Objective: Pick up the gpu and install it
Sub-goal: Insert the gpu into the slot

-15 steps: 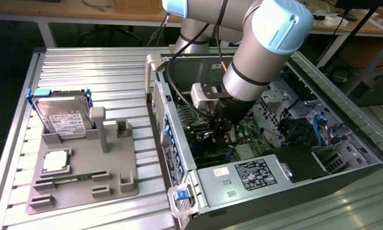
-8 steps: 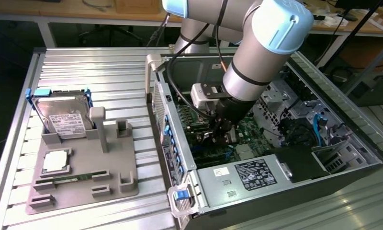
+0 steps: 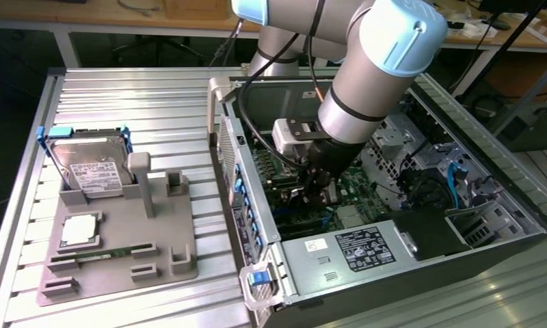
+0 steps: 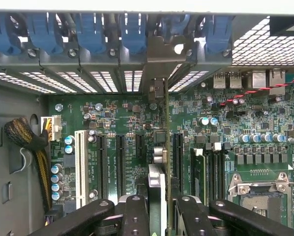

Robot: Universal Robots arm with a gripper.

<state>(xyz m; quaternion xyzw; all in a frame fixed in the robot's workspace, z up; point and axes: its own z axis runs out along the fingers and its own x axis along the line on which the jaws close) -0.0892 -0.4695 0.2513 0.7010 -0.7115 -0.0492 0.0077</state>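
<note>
the arm reaches down into the open computer case [image 3: 492,205], which lies on its side at the exterior view's right, and the gripper [image 3: 317,179] is low over the motherboard [image 4: 117,123]. in the wrist view the gripper [image 4: 161,206] has its black fingers [image 4: 135,216] pinching the gpu [image 4: 166,147], seen edge-on as a thin green board running away from the jaws toward the far wall of the case. its metal bracket end [image 4: 159,61] stands up against the row of rear slot openings with blue clips [image 4: 90,29], and the card's lower edge lines up with one of the long black expansion slots [image 4: 177,152] just beside it. so the pickup is done and the card has been carried into the case; i judge the work to be at the seating stage, with alignment close. whether the edge connector is already pushed fully into its slot cannot be told from here, and the card is not released. on the grey fixture tray [image 3: 173,273] at the exterior view's left, the hard drive [image 3: 91,167] and the memory stick [image 3: 109,254] sit in their holders.
</note>
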